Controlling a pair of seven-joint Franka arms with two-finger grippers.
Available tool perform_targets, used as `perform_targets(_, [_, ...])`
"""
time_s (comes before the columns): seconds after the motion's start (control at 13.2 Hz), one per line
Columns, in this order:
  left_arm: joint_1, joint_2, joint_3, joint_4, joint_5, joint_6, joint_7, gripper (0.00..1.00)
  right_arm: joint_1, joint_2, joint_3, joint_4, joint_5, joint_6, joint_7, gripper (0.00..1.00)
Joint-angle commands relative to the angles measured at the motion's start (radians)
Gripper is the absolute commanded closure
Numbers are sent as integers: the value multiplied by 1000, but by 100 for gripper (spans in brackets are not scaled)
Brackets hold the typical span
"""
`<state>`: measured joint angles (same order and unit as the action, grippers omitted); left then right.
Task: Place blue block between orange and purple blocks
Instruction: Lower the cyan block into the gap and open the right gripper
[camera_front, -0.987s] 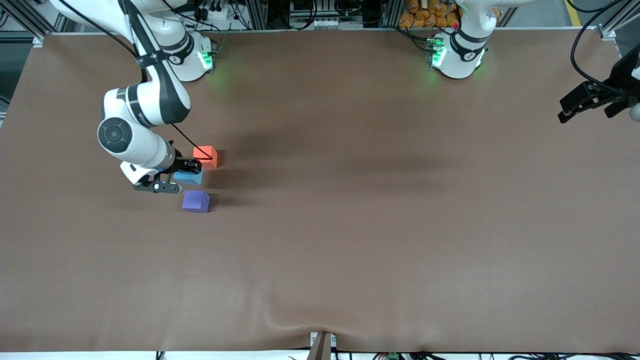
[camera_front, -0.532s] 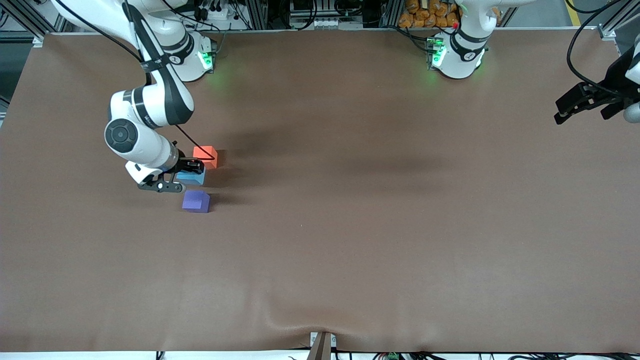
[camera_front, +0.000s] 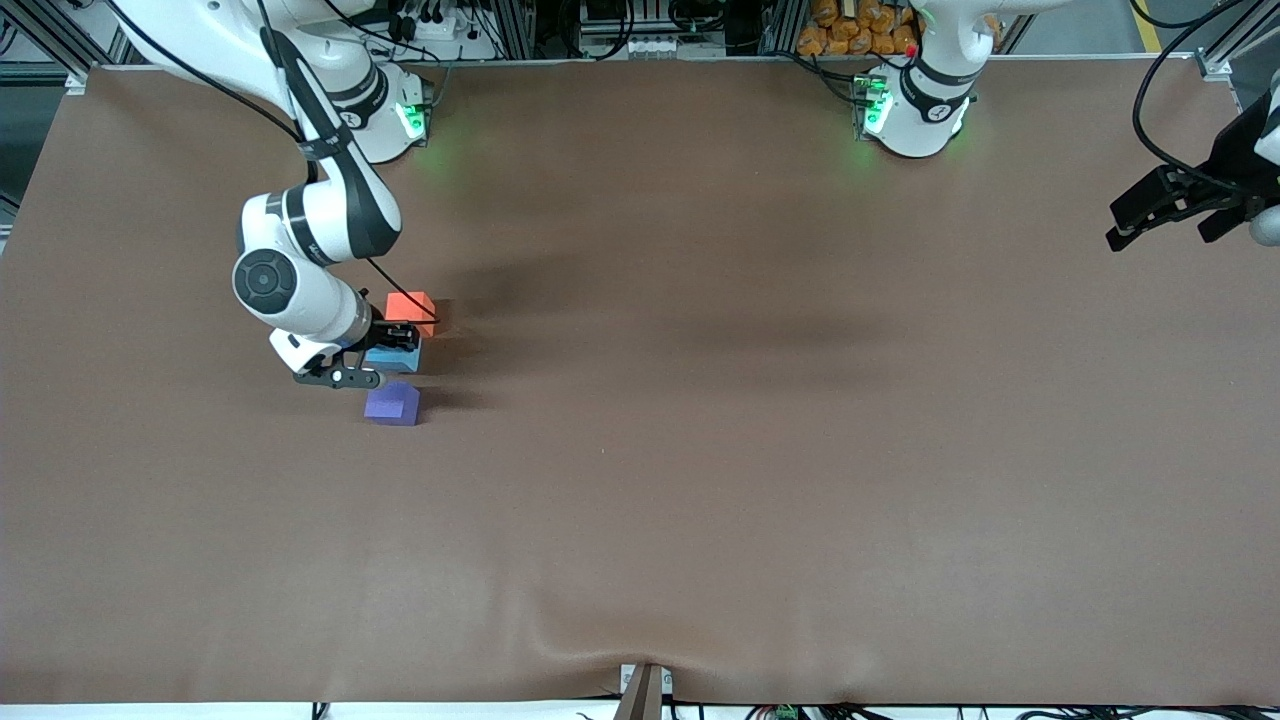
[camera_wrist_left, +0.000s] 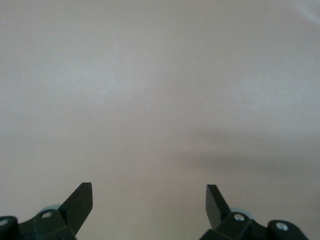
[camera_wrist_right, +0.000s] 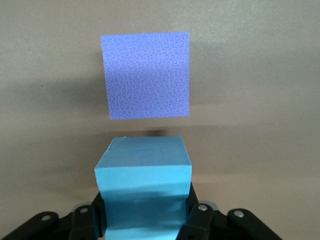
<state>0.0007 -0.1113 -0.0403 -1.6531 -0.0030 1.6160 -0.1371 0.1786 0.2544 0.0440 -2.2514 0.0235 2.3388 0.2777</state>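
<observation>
My right gripper (camera_front: 393, 345) is shut on the blue block (camera_front: 392, 357), a light sky-blue cube, and holds it low between the orange block (camera_front: 411, 312) and the purple block (camera_front: 391, 403). In the right wrist view the blue block (camera_wrist_right: 144, 187) sits between the fingers, with the purple block (camera_wrist_right: 146, 75) just past it; the orange block is out of that view. My left gripper (camera_front: 1165, 208) is open and empty, and waits above the left arm's end of the table. The left wrist view shows its fingertips (camera_wrist_left: 80, 200) wide apart over bare cloth.
A brown cloth (camera_front: 700, 450) covers the whole table. The two arm bases (camera_front: 385, 110) stand along the table's edge farthest from the front camera. A small bracket (camera_front: 643, 690) sits at the edge nearest that camera.
My right gripper has carried the blue block a little toward the left arm's end, so it now lines up between the orange and purple blocks. The left gripper barely shifted.
</observation>
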Motion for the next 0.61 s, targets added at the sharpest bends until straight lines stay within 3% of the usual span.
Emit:
perform_targets(0.0, [9, -2, 0, -2, -22, 19, 21, 0, -4, 12, 5, -19, -2, 40, -15, 100])
perform_targets(0.53, [10, -4, 2, -2, -22, 19, 24, 0, -2, 49, 5, -31, -2, 86, -14, 100])
